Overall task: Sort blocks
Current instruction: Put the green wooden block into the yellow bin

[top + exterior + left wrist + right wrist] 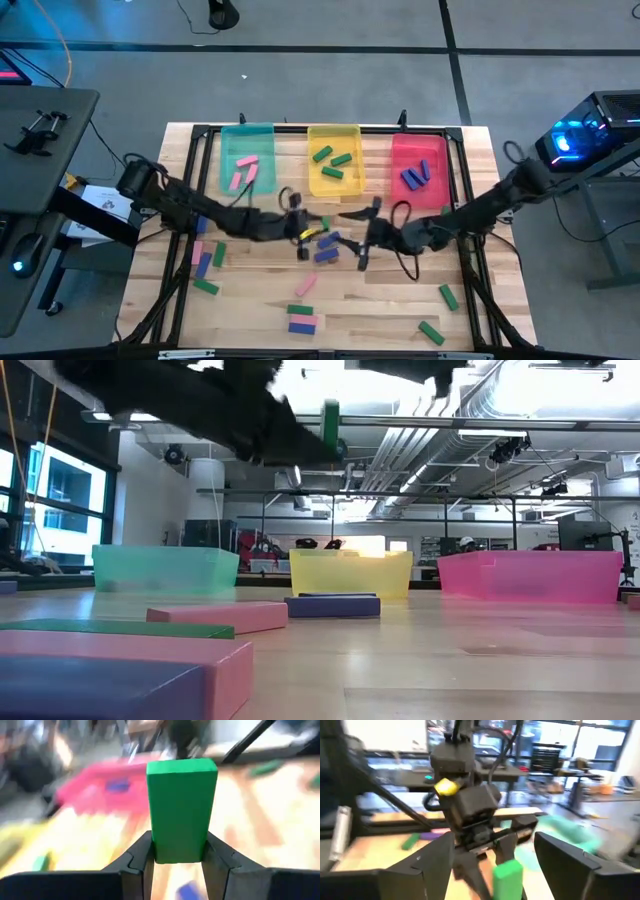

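Note:
My left gripper (320, 223) hovers over the table's middle, shut on a green block (181, 810). In the low view that block (330, 425) is held upright, high above the wood. My right gripper (352, 238) is open just to the right and faces the left gripper; its wide-spread fingers frame the green block (507, 872) without touching it. Pink blocks lie in the teal tray (247, 135), green ones in the yellow tray (334, 132), blue ones in the red tray (418, 140). Loose blue blocks (325, 255) lie flat below the grippers. My left gripper pinches the green block's lower end between its two fingers (142, 857), one on each narrow side. The fingers come from the side, pointing almost level. The block is lifted clear and held upright, most of its length past the fingertips.
Pink, blue and green blocks (203, 258) lie near the table's left edge, a pink block (305, 286) and a small stack (302, 321) near the front, two green blocks (447, 296) at front right. The three trays line the far edge. Black frame rails border the table.

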Action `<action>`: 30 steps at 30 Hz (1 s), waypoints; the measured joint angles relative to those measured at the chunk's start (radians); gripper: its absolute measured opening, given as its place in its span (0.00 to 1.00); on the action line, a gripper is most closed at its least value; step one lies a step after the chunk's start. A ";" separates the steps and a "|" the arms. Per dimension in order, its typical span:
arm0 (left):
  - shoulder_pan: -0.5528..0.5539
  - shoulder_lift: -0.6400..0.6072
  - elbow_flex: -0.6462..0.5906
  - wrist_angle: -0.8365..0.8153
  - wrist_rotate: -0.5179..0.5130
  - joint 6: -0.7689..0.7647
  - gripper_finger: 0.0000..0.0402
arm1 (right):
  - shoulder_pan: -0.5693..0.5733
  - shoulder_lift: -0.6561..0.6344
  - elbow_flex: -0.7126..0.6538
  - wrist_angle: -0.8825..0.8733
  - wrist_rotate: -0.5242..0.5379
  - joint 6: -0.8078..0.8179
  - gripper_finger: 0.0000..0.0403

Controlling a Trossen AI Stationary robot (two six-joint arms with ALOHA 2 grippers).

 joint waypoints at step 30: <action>0.720 0.329 0.631 -0.985 0.430 0.046 0.24 | 0.120 0.086 0.000 -0.305 0.277 0.390 0.65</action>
